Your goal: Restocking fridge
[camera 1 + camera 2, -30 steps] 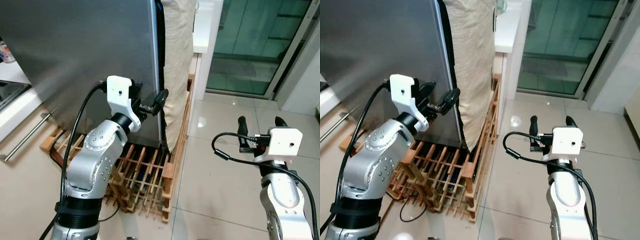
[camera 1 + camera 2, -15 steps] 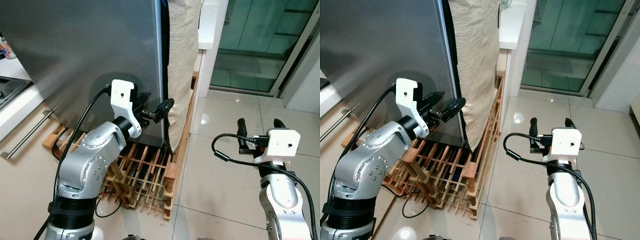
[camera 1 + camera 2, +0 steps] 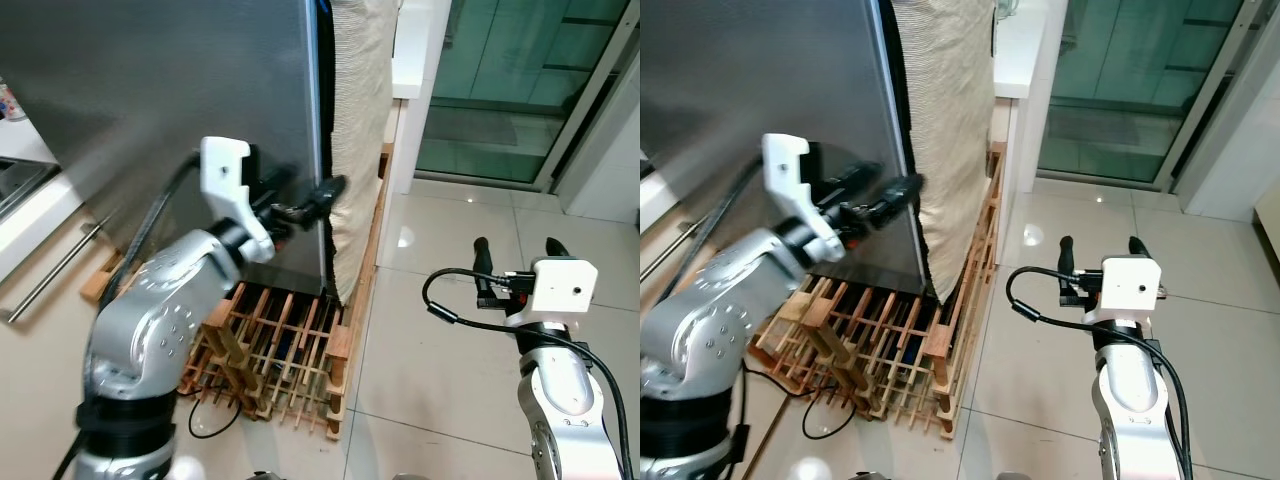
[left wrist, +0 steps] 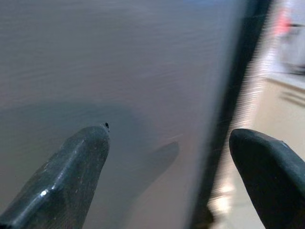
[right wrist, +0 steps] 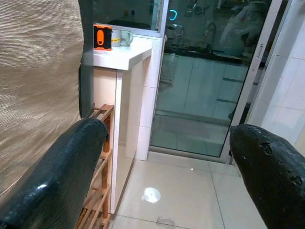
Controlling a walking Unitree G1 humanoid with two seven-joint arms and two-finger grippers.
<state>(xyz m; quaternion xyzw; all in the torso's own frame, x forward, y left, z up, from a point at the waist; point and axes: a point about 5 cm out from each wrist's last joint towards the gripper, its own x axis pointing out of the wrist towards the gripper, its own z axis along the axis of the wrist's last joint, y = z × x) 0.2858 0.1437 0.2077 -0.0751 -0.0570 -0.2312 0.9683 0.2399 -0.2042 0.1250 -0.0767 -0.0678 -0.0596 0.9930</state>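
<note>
Fridge [image 3: 180, 110] stood at 11 o'clock in the head views, its steel door closed, on a wooden rack [image 3: 285, 345]. A beige cloth [image 3: 355, 130] hung just beside its right edge. The left gripper [image 3: 300, 205] was raised at the door's right edge, fingers [image 4: 71, 176] spread wide and holding nothing, one before the steel, the other past the edge. The right gripper [image 3: 515, 250] hovered at 4 o'clock over the tiled floor [image 3: 450, 330], fingers [image 5: 66, 176] wide apart and empty.
</note>
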